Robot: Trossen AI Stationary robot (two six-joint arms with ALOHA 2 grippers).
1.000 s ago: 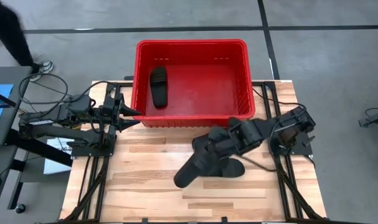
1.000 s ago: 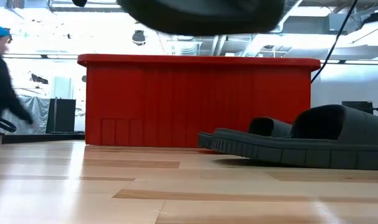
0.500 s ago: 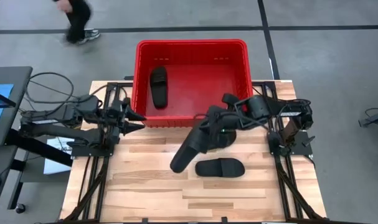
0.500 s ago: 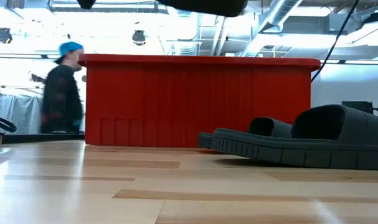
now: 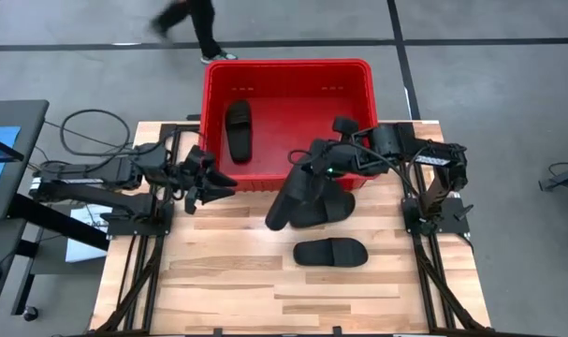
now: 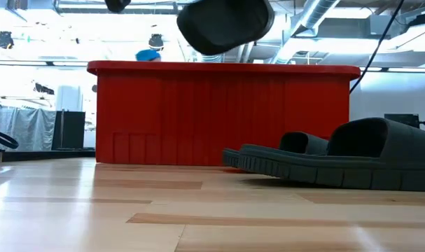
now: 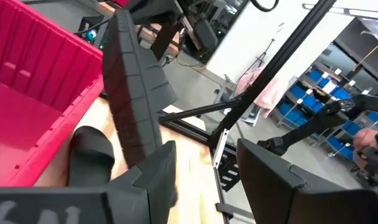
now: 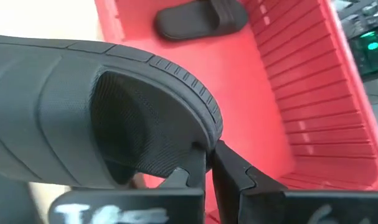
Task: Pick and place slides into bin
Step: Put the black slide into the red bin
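My right gripper (image 5: 323, 171) is shut on a black slide (image 5: 298, 198), held in the air just before the red bin's (image 5: 358, 70) near wall. The slide also shows at the top of the low view (image 6: 223, 24). One slide (image 5: 238, 131) lies flat on the bin floor. Two more lie on the table: one (image 5: 341, 204) partly under the held slide, one (image 5: 330, 252) nearer the front. My left gripper (image 5: 214, 183) is open and empty, left of the held slide, by the bin's near left corner. My right gripper pinches the held slide's sole rim (image 8: 204, 140) between its two fingers, at the end nearest the bin. The fingers (image 8: 233, 174) come from the table's right, slanting down. The slide is lifted clear of the table, its free end (image 5: 276, 221) pointing toward the near left.
The bin stands at the table's far edge, its rolled rim (image 6: 223, 68) well above the tabletop. A person (image 5: 195, 19) walks on the floor beyond the bin. Bare wood (image 5: 218, 281) lies to the near left.
My right gripper has risen and gone toward the far edge with the slide, which was already in the air above the table and now hangs before the bin's near wall. My left gripper has moved toward the right. The person has walked rightward behind the bin.
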